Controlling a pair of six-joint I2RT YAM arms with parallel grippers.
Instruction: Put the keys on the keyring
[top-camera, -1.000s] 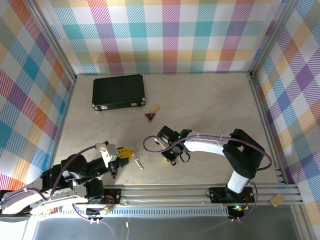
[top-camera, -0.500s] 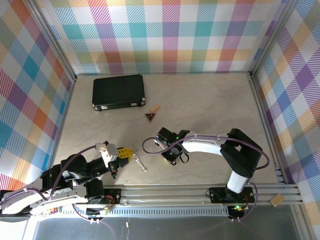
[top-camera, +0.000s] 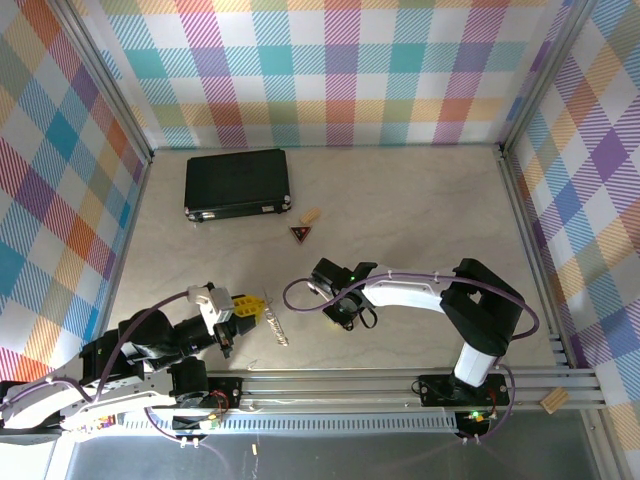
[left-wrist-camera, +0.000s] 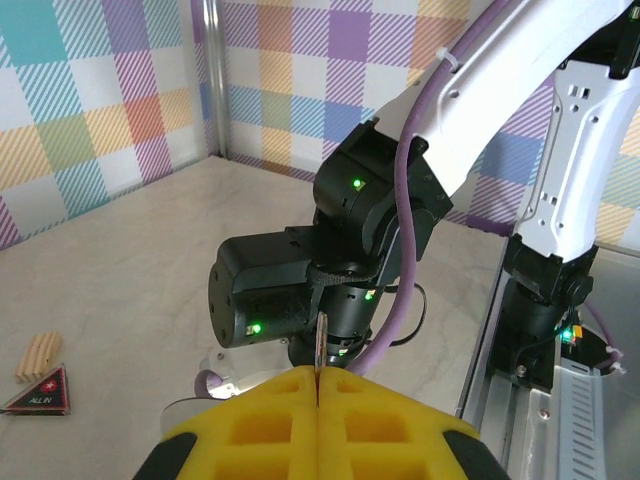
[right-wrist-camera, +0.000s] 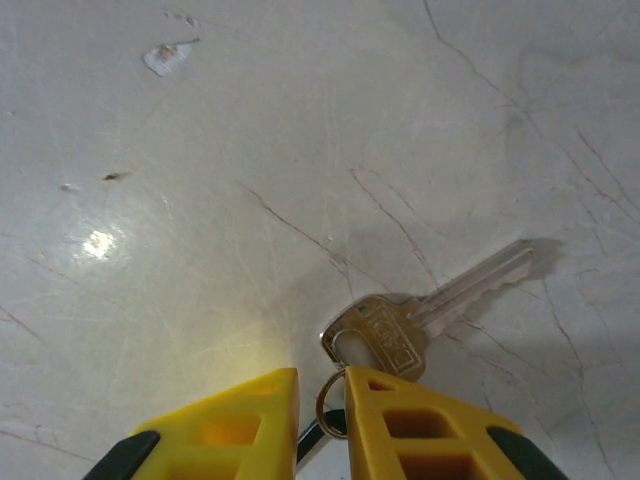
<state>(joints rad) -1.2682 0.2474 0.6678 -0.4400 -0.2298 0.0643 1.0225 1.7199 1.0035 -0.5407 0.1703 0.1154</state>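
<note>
A slim, toothed silver-grey piece hangs in the air well above the table, running out from the yellow tips of the left gripper (top-camera: 247, 304). From overhead the grip itself is too small to judge. The left wrist view resolves it: the ribbed yellow fingers (left-wrist-camera: 250, 430) are pressed together, and a thin metal strip (left-wrist-camera: 319, 345), seen edge-on, stands clamped in the seam.

The keyring (right-wrist-camera: 330, 402) is legible from the right wrist camera. It is a fine wire loop standing on edge in the narrow gap of the right gripper (right-wrist-camera: 320, 385), against one yellow finger (right-wrist-camera: 420, 425). I cannot tell whether the jaws actually pinch it. A single key (right-wrist-camera: 400, 325) with a brass-toned rounded head and a pale notched blade lies flat just beyond the loop, its head touching or threaded on it; which, I cannot tell.

The surface is pale, marble-patterned and glossy, with fine scratches. From above, the right gripper (top-camera: 340, 312) points down, well apart from the left.

Farther back sit a dark-red triangular trinket (top-camera: 300, 234), a ridged tan piece (top-camera: 311, 215) and a flat black case (top-camera: 237, 183).
</note>
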